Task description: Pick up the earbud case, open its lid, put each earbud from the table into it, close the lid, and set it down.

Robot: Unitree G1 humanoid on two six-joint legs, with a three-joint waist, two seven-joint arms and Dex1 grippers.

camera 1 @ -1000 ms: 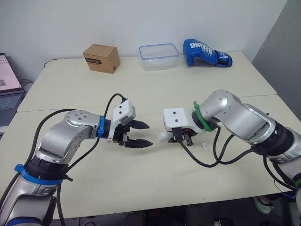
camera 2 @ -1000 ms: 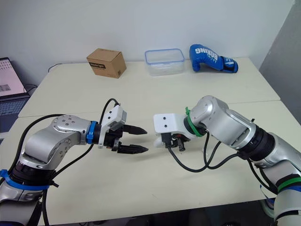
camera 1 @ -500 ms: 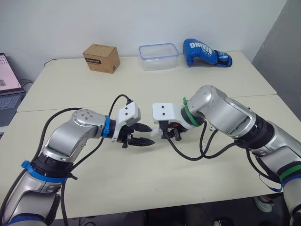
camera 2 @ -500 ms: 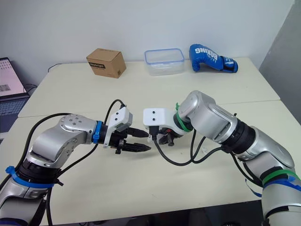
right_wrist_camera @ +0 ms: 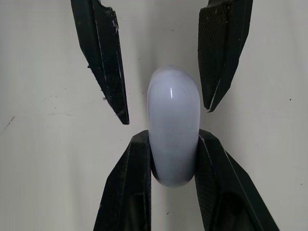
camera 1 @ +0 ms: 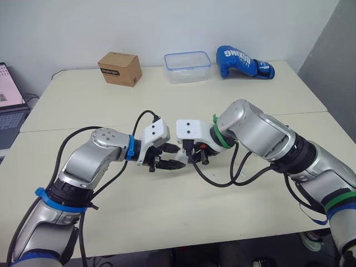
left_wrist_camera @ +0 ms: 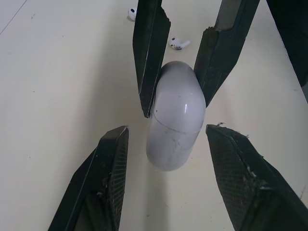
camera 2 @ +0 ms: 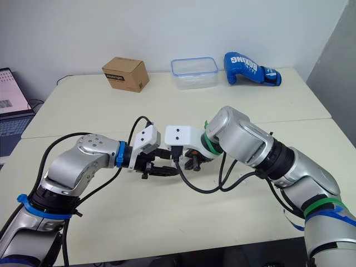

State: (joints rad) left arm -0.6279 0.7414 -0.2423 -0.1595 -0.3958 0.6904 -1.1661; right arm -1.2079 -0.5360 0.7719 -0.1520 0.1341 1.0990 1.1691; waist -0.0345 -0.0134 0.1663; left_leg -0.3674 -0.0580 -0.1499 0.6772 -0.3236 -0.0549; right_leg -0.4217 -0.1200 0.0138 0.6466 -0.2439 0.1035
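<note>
Right gripper [right_wrist_camera: 173, 144] pinches the earbud case [left_wrist_camera: 174, 125] from three o'clock. Left gripper [left_wrist_camera: 167, 130], spread, flanks it from nine without touching. Earbuds [left_wrist_camera: 179, 43] lie beyond, one edge-hidden.

White earbud case [left_wrist_camera: 174, 125], blue glove [camera 1: 243, 62], brown box [camera 1: 119, 68], cream table [camera 1: 222, 103]

Cream table [camera 1: 167, 214], white wall [camera 1: 67, 28] behind, grey panel [camera 1: 334, 50] far rt.

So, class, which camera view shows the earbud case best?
Left wrist view: the earbud case shows almost whole, lid seam included, pinched by the right claw. The right wrist view hides its sides behind fingers; the eye views show it tiny.
</note>
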